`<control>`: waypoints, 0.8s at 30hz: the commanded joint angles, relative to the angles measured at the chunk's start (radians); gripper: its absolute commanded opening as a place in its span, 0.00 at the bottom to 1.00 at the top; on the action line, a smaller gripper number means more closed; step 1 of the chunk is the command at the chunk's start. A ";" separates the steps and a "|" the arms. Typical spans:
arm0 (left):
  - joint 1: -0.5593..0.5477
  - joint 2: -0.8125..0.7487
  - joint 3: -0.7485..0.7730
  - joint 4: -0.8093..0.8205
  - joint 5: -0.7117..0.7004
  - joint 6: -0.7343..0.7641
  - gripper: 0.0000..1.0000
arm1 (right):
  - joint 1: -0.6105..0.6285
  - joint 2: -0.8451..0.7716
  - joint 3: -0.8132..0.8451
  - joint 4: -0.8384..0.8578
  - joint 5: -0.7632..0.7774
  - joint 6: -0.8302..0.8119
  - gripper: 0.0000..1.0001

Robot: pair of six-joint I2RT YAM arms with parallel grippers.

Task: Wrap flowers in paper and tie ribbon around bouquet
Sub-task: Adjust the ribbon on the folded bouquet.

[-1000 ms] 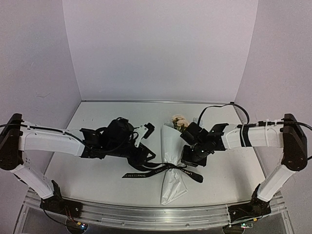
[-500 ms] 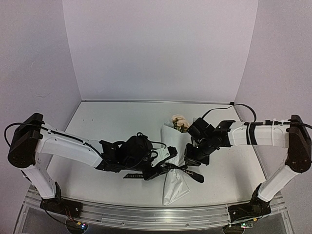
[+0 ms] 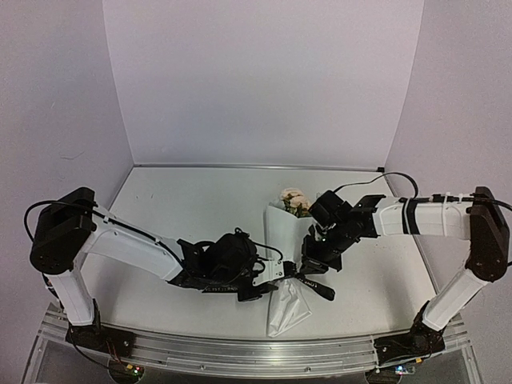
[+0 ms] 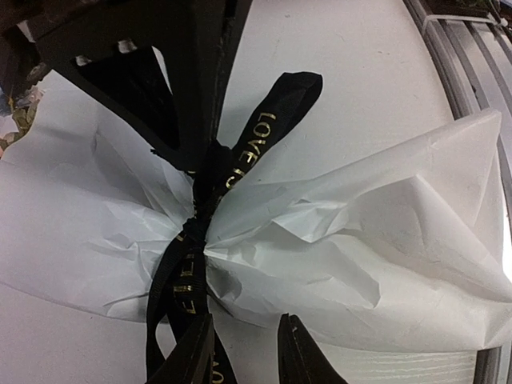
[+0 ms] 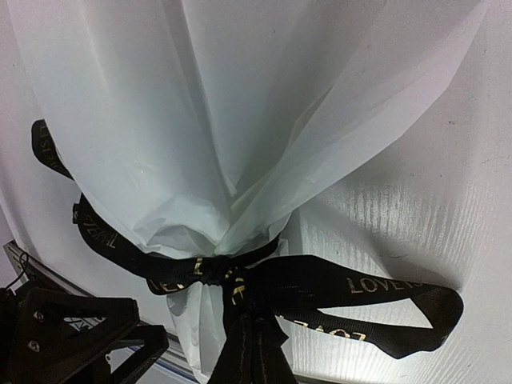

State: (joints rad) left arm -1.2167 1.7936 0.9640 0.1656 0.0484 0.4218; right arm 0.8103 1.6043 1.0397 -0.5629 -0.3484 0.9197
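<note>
White paper: wrapped round the stems as a crumpled cone, pinched in at a narrow waist and flaring out again below it.
Black ribbon: knotted round that waist, with pale lettering along its length. One loop lies flat on the bench to the right of the cone, and other strands trail off to the left.
Flowers: peach blooms poke out of the wide far end of the cone. The stems are hidden inside the wrap.
Bouquet: lies flat a little right of the bench's middle, blooms away from the arm bases, paper tail toward the near edge.
Left claw: low at the left side of the knot, partly open and closing. Its fingers stand apart with a bare gap between them, a ribbon strand runs just beside one finger, and nothing is pinched.
Right claw: at the right side of the waist, clenched. A strand runs from the knot straight into its tips, so it is grasping the ribbon.
Arms: both reach inward and meet at the bouquet's waist.
</note>
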 commanded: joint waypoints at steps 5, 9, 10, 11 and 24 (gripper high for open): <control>-0.004 0.068 0.085 0.056 -0.039 0.077 0.28 | -0.017 -0.001 0.002 -0.011 -0.016 -0.018 0.00; -0.004 0.090 0.095 0.085 -0.141 0.088 0.24 | -0.018 -0.004 -0.001 -0.011 -0.017 -0.021 0.00; -0.004 0.093 0.094 0.091 -0.150 0.093 0.24 | -0.018 -0.004 -0.001 -0.012 -0.019 -0.021 0.00; -0.004 0.097 0.096 0.091 -0.152 0.097 0.24 | -0.018 -0.004 -0.001 -0.012 -0.020 -0.021 0.00; -0.004 0.099 0.092 0.089 -0.184 0.080 0.01 | -0.032 -0.034 -0.027 -0.028 0.024 -0.025 0.00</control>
State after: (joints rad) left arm -1.2175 1.8977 1.0245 0.2147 -0.0953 0.5158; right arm 0.7930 1.6042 1.0334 -0.5682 -0.3593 0.9054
